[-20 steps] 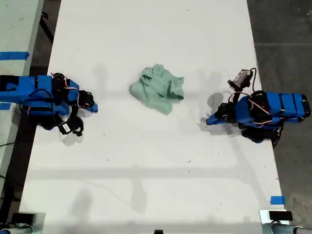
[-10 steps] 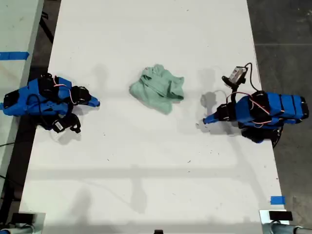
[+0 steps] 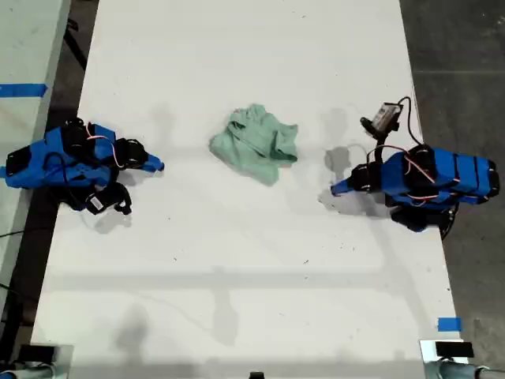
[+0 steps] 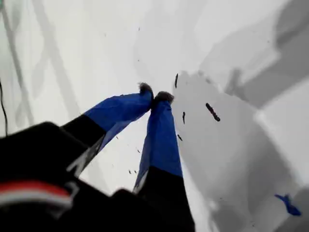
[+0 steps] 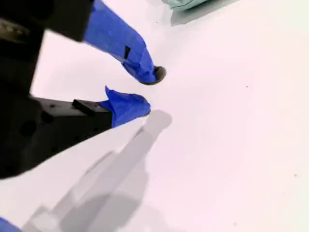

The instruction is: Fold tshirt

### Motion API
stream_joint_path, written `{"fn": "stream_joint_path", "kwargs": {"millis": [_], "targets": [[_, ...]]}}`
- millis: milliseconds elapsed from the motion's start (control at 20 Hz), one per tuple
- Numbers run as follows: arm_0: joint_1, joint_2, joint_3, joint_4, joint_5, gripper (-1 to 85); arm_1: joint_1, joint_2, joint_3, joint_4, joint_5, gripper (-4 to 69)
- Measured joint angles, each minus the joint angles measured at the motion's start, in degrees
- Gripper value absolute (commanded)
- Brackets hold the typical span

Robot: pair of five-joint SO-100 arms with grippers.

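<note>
The tshirt (image 3: 256, 146) is a mint-green crumpled heap on the white table (image 3: 237, 268), midway between the two blue arms. My first gripper (image 3: 338, 188) is at the exterior view's right, pointing toward the shirt and a hand's width short of it. Its fingertips (image 4: 164, 96) touch each other over bare table, so it is shut and holds nothing. My second gripper (image 3: 158, 166) is at the exterior view's left, also short of the shirt. Its jaws stand slightly open on nothing (image 5: 149, 90). An edge of the tshirt (image 5: 186, 4) shows beyond them.
A blue tape mark (image 3: 448, 324) sits near the table's corner at the exterior view's lower right, and the blue tape (image 4: 288, 204) also shows in the first wrist view. A second surface (image 3: 31, 47) with blue tape adjoins at the exterior view's left. Dark floor (image 3: 458, 47) borders the right edge.
The arm at the exterior view's left has shifted only slightly. The arm at the right has rotated its wrist slightly. The tshirt has not moved.
</note>
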Motion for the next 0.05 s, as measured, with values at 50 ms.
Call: {"fn": "stream_joint_path", "kwargs": {"millis": [50], "targets": [[0.0,0.0,0.0,0.0,0.0,5.0,2.46,-0.26,0.0,0.0,0.97,1.5]]}}
